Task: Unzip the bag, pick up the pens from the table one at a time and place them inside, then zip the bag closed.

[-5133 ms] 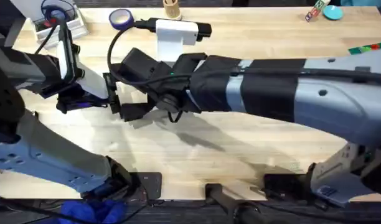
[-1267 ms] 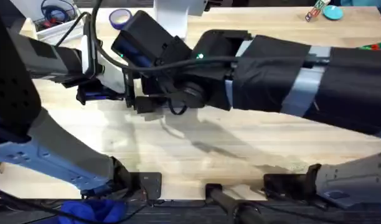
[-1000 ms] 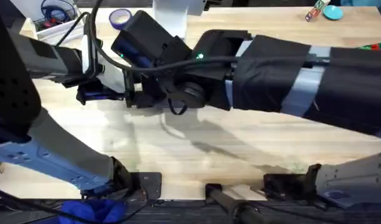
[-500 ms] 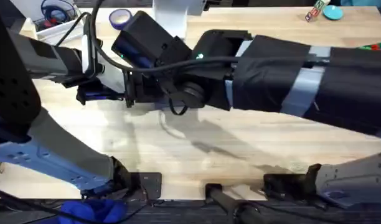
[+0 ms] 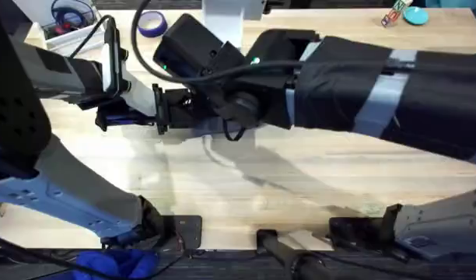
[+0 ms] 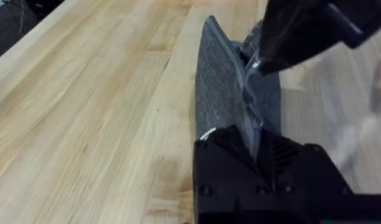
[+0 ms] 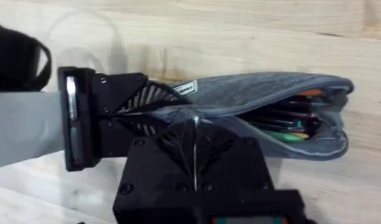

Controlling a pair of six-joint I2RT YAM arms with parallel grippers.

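The grey-blue bag [image 7: 265,93] lies on the table [image 5: 300,187] between my two grippers. Its end farther from the left gripper gapes open, and a green pen [image 7: 284,134] and dark pens [image 7: 284,118] show inside. My left gripper [image 6: 256,140] is shut on one end of the bag [image 6: 215,93]. My right gripper [image 7: 195,134] is shut on the zipper pull, close to the left gripper [image 7: 125,102]. In the overhead view the left gripper [image 5: 137,119] [image 5: 166,117] and right gripper nearly meet at the table's left, hiding the bag.
A purple tape roll [image 5: 151,23] and a white tray of small items [image 5: 67,23] sit at the far left. A white block [image 5: 232,9] stands at the far middle, and coloured bits [image 5: 401,13] lie far right. Bare wood spans the near half.
The right arm has shifted slightly toward the table's far side, and its gripper now sits a little closer to the left gripper. The left arm has moved a little, and its gripper has shut.
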